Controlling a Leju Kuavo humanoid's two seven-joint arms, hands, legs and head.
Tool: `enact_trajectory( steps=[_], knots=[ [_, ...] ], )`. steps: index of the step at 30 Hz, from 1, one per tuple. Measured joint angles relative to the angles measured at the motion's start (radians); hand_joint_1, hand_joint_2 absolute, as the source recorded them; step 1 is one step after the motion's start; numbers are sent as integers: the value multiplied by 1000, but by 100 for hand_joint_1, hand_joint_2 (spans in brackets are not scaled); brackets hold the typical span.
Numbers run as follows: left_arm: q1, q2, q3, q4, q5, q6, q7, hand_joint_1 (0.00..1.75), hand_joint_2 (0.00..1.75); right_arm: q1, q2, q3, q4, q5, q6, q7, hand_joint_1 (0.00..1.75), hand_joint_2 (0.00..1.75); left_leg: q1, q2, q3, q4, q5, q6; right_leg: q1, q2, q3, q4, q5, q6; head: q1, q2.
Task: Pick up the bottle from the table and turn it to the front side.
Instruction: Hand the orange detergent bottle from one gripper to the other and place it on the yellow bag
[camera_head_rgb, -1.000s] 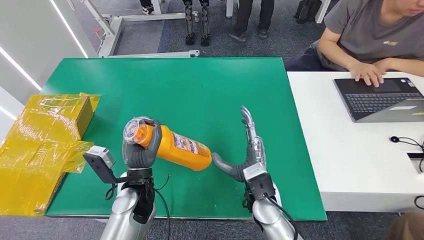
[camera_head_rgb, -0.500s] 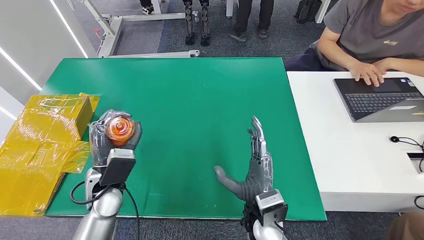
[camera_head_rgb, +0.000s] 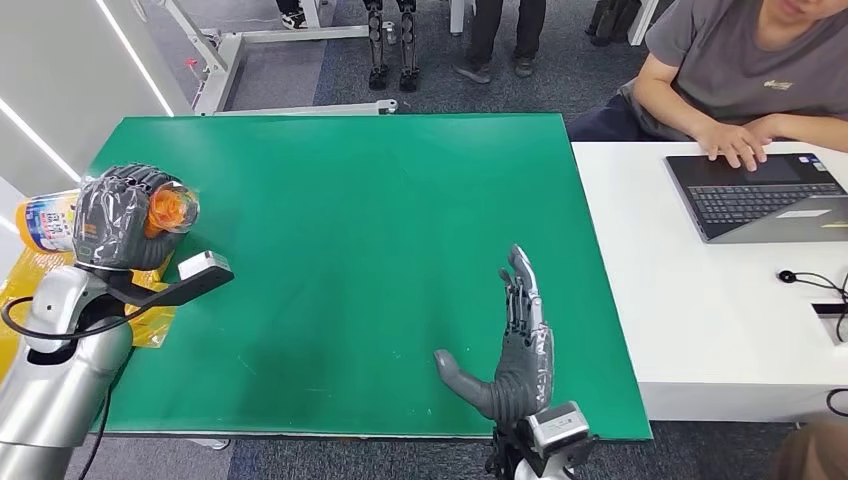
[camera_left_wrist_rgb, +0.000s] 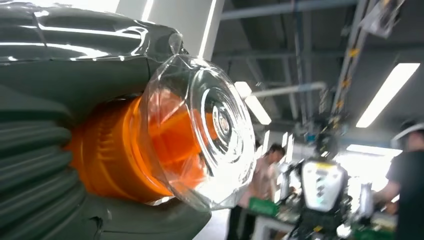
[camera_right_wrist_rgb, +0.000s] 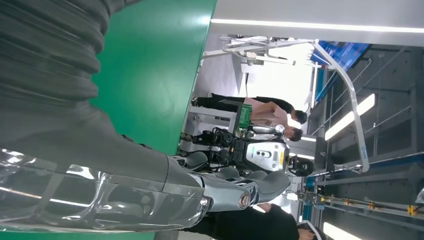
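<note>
An orange bottle (camera_head_rgb: 45, 220) with a clear cap (camera_head_rgb: 172, 208) and a printed label lies sideways in the air at the table's left edge. My left hand (camera_head_rgb: 112, 222) grips it around the neck, cap end pointing right over the green table (camera_head_rgb: 380, 200). In the left wrist view the clear cap (camera_left_wrist_rgb: 210, 130) and orange neck (camera_left_wrist_rgb: 115, 150) stick out past my fingers (camera_left_wrist_rgb: 35, 165). My right hand (camera_head_rgb: 512, 345) hovers open near the table's front edge, fingers straight and thumb spread, holding nothing. The right wrist view shows its fingers (camera_right_wrist_rgb: 220, 192) extended.
Yellow plastic-wrapped boxes (camera_head_rgb: 60, 280) sit left of the green table under my left arm. A white table (camera_head_rgb: 720, 300) on the right carries a laptop (camera_head_rgb: 760, 195) with a seated person (camera_head_rgb: 740, 75) typing. People and robot legs stand beyond the far edge.
My left hand has swung the bottle to the left, from over the table's front left to its left edge, turning it over. My right hand drew back slightly.
</note>
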Motion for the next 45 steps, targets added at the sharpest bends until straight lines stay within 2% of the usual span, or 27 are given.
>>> enact_trajectory(
  steps=[7, 11, 18, 22, 26, 34, 35, 37, 39, 41, 45],
  knots=[
    [-55, 59, -95, 151, -57, -105, -15, 175, 175, 8, -1, -1, -3, 7, 17, 0, 0, 175, 0, 0, 0, 0, 0, 0, 0, 0, 0, 0, 0, 0, 0, 0],
    [-81, 68, -167, 280, -168, -80, 25, 175, 175, 12, -3, -3, -11, 20, 29, 0, 0, 175, 0, 0, 0, 0, 0, -1, 0, 0, 0, 0, 0, 0, 0, 0],
    [-110, 69, -239, 452, -266, -36, 26, 175, 175, 10, -3, -5, -15, 21, 29, 0, 0, 175, 0, 0, 0, 0, 0, -1, 0, 1, 0, 0, 0, -1, 0, 0],
    [-148, 58, -281, 541, -368, -22, 26, 175, 175, 6, -4, -5, -16, 18, 23, 0, 0, 175, 0, 0, 0, 0, 0, -1, 0, 0, 0, 0, 0, -1, 0, 0],
    [-181, 26, -327, 642, -424, -10, 12, 175, 175, 2, -4, -5, -16, 15, 24, 0, 0, 175, 0, 0, 0, 0, 0, -1, 0, 0, 0, 0, 0, -1, 0, 0],
    [-174, -24, -373, 741, -439, 26, 20, 175, 175, -11, -4, -5, -16, 17, 41, 0, 0, 175, 0, 0, 0, 0, -1, -1, 0, 0, 0, 0, 0, -1, 0, 0],
    [-168, -28, -373, 744, -439, 28, 25, 171, 175, -12, -4, -5, -15, 17, 43, 0, 0, 175, 0, 0, 0, 0, -1, -1, 0, 0, 0, 0, 0, -1, 0, 0],
    [-160, -36, -374, 748, -440, 31, 35, 122, 175, -16, -4, -5, -15, 17, 45, 0, 0, 175, 0, 0, 0, 0, -1, -2, 0, 0, 0, 0, 0, -1, 0, 0],
    [-158, -42, -374, 750, -442, 32, 40, 39, 175, -19, -4, -5, -14, 17, 45, 0, 0, 175, 0, -1, 0, 0, -1, -2, 0, -1, 1, 0, -1, 0, 0, 0],
    [-158, -43, -374, 751, -443, 26, 41, 1, 175, -22, -4, -5, -13, 17, 46, 0, 0, 175, 0, -1, 0, 0, -1, -2, 0, -1, 1, 0, -1, 0, 0, 0],
    [-159, -46, -373, 751, -438, 5, 37, 0, 175, -24, -4, -6, -12, 17, 44, 0, 0, 175, 0, -1, 1, 0, -1, -2, 0, -1, 2, 0, -1, 0, 0, 0]
  ],
)
